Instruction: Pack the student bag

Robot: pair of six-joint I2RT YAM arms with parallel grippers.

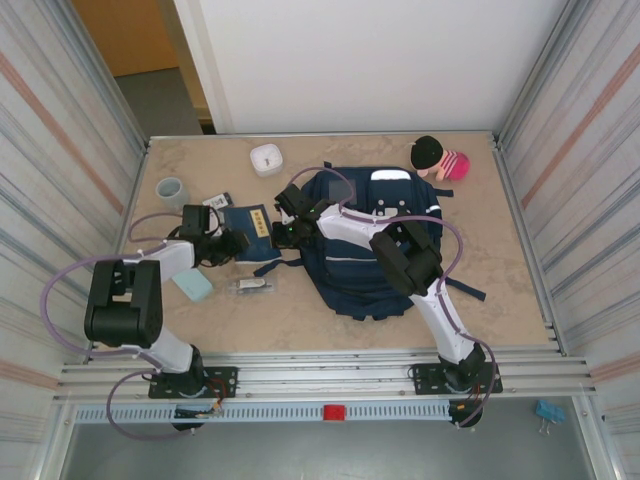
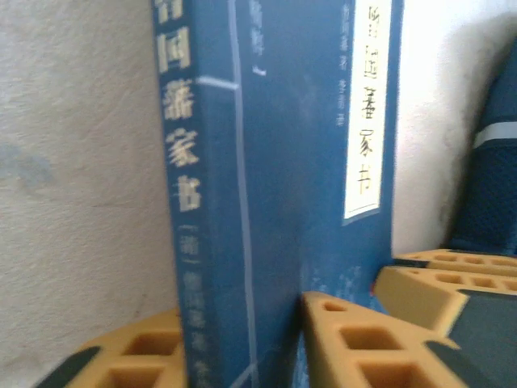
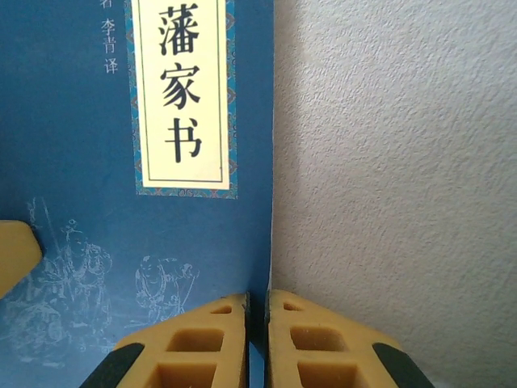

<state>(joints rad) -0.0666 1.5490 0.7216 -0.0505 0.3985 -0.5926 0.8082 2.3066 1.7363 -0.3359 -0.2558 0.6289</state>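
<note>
Now, left gripper (image 2: 242, 311) clamped across navy book (image 1: 250, 228) at its spine, right gripper (image 3: 258, 301) pinching the book's opposite cover edge, fingers almost together, student bag (image 1: 360, 270) just beside

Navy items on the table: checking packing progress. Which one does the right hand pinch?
The small navy book with a cream title label, not the striped student bag.
</note>
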